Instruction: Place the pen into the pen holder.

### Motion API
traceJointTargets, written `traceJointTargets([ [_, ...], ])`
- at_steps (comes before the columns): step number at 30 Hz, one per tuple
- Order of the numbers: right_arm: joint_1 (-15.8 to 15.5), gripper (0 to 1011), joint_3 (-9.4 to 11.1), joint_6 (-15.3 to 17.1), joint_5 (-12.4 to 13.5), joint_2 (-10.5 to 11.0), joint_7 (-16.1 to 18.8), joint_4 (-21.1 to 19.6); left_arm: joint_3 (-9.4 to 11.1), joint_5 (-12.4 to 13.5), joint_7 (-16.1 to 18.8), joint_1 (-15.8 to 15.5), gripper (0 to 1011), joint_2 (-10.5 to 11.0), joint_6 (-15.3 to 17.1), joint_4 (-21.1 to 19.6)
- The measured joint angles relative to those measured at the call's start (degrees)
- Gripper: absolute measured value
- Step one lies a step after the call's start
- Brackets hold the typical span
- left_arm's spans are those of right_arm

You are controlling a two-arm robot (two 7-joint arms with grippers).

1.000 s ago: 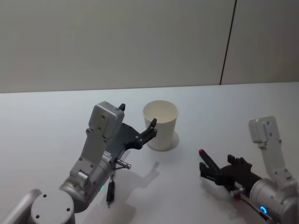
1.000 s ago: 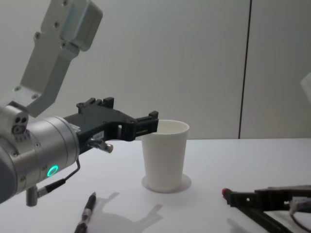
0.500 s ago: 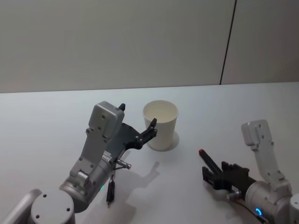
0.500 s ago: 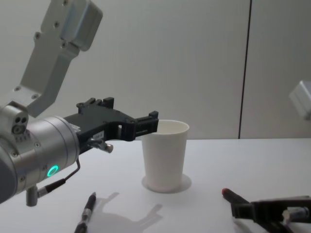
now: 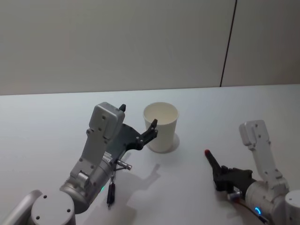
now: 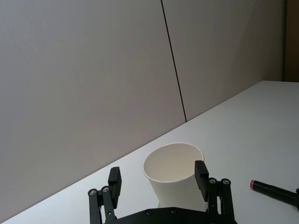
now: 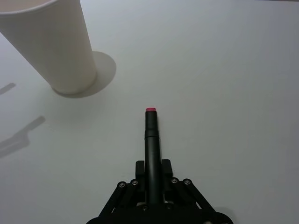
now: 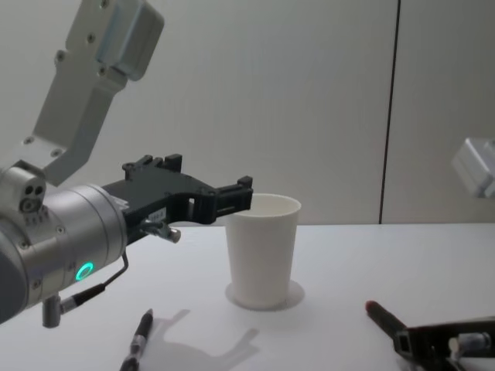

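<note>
White bench (image 5: 42, 117), grey wall behind; a paper cup (image 5: 161, 131) stands upright mid-bench. Clamped in the right pincer (image 7: 153, 173): the pen (image 7: 151, 135), red tip toward the cup, well apart on its right. Spread apart, the left pincer (image 6: 158, 175) hovers just beside the cup's rim. Under the left arm lies a second pen (image 5: 110, 191).

A lab-like test room: a plain white counter (image 5: 47, 117) before blank grey wall panels (image 5: 117, 42) with a dark seam (image 5: 228, 42).
</note>
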Motion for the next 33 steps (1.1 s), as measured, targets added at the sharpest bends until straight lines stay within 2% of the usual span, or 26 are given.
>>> traceJointTargets([
  [10, 0.12, 185, -0.41, 0.71, -1.75, -0.35, -0.36, 0.12, 0.00, 0.00, 0.00, 0.00, 1003, 0.00, 0.00, 0.00],
  [17, -0.41, 185, -0.66, -0.78, -3.24, -0.21, -0.52, -0.53, 0.00, 0.00, 0.00, 0.00, 1003, 0.00, 0.00, 0.00],
  [29, -1.79, 185, -0.75, -7.04, -6.58, 0.73, -0.70, -3.18, 0.00, 0.00, 0.00, 0.00, 1003, 0.00, 0.00, 0.00],
  [33, -2.35, 185, -0.74, -10.44, -7.83, 1.22, -0.56, -4.43, 0.00, 0.00, 0.00, 0.00, 1003, 0.00, 0.00, 0.00],
])
